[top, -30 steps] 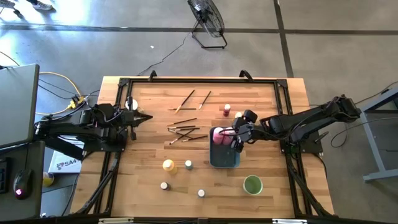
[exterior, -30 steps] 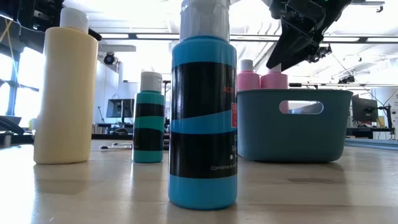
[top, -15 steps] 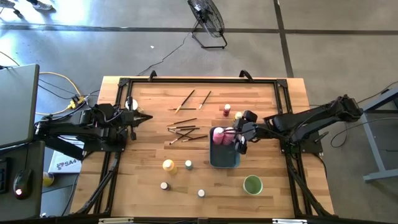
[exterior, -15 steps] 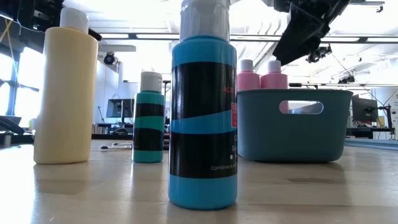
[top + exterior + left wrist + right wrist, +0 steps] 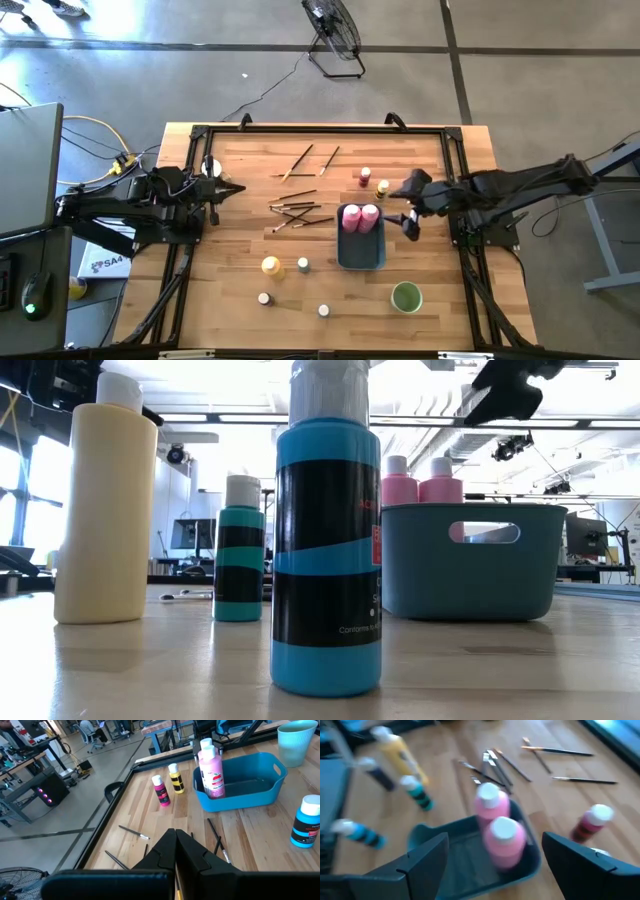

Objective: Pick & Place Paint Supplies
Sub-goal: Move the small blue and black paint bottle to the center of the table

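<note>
Paint supplies lay mixed: two pink bottles point(image 5: 359, 216) stood upright in the tray point(image 5: 361, 258) at centre frame, while paintbrushes point(image 5: 297, 209), a yellow bottle point(image 5: 271, 266) and small jars sat loose on the wood, left of the tray. Bottles judged light, smooth plastic, likely slippery, best pinched mid-body; brushes thin and stiff. Right gripper point(image 5: 410, 218) hovered just right of the tray, fingers spread and empty; left gripper point(image 5: 232, 188), at mid-left, pinched together on nothing.

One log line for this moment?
right pincer: open, beside tray | pink bottles: two in tray | left pincer: shut, idle
</note>
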